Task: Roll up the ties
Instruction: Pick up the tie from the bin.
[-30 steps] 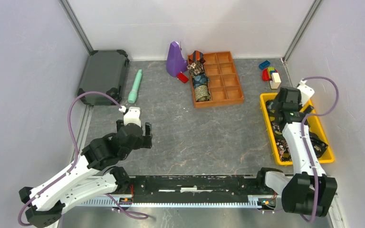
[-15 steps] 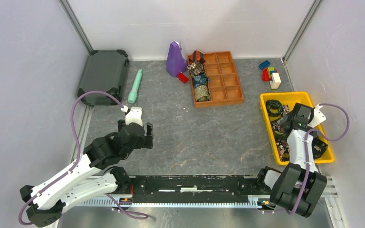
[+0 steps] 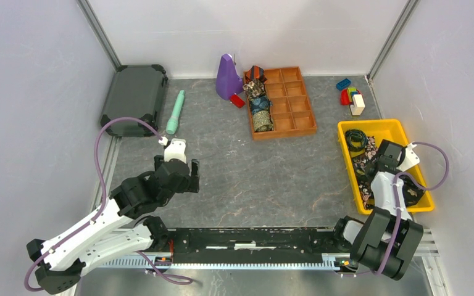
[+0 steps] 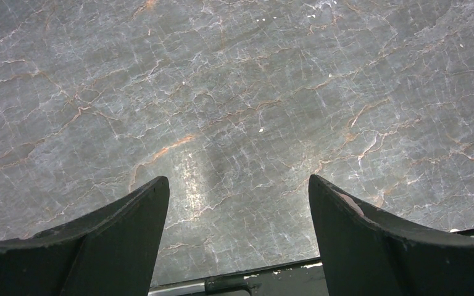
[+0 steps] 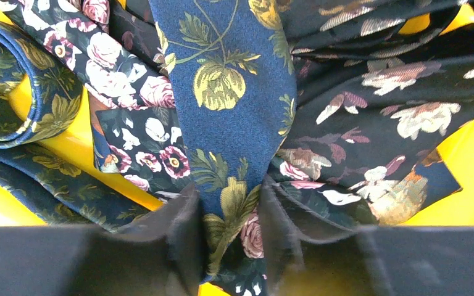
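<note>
Several loose floral ties (image 3: 364, 159) lie heaped in the yellow bin (image 3: 385, 126) at the right. My right gripper (image 5: 228, 192) is down in that heap, its fingers pinched on a bunched fold of a blue tie with gold flowers (image 5: 231, 92). A dark tie with pink and white roses (image 5: 133, 92) and a black floral tie (image 5: 376, 105) lie beside it. Rolled ties (image 3: 261, 106) fill the left column of the wooden tray (image 3: 297, 105). My left gripper (image 3: 175, 177) hangs open over bare table, with nothing between its fingers (image 4: 129, 216).
A black case (image 3: 134, 98) sits at the back left with a mint-green stick (image 3: 176, 112) beside it. A purple object (image 3: 227, 77) and a red block (image 3: 237, 100) stand left of the tray. Coloured toy blocks (image 3: 352, 98) lie behind the bin.
My right arm came down from above the bin's far end into the tie heap, and its fingers closed on the blue tie. The left arm barely moved.
</note>
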`<state>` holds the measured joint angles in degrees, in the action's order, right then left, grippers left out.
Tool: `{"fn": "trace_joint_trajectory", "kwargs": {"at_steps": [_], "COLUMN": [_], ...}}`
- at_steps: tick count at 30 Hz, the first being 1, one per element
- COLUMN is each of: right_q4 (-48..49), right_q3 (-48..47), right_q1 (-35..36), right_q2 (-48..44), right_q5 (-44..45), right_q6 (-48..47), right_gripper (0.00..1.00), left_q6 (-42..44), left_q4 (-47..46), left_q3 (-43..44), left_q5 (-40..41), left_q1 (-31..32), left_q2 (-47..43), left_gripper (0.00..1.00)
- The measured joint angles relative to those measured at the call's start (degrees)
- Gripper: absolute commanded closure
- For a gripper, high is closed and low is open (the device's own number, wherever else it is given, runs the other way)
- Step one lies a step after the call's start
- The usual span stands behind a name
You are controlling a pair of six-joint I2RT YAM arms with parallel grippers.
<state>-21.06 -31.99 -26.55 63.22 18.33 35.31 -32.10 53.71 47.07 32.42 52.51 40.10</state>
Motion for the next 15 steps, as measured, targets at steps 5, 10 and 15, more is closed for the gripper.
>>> {"fn": "trace_joint_trajectory", "kwargs": {"at_steps": [5,10,15], "right_q4": [0.5,0.3,-0.8], "right_q3": [0.2,0.2,-0.7], "right_q1": [-0.2,-0.2,-0.2], "right_q2": [-0.8,-3.6,-8.1], "right_q5": [0.2,0.2,-0.2], "right_q6": [-0.1,-0.1,-0.2], "right_gripper": [0.99,1.0,1.0], "left_q6": [0.0,0.0,0.0], "left_q4": [-0.1,-0.1,-0.1], "left_q3": [0.0,0.0,0.0], "left_q5": [0.0,0.0,0.0], "left_q1": [0.0,0.0,0.0], "left_q2": [0.0,0.0,0.0], "left_gripper": [0.11,0.11,0.11]}}
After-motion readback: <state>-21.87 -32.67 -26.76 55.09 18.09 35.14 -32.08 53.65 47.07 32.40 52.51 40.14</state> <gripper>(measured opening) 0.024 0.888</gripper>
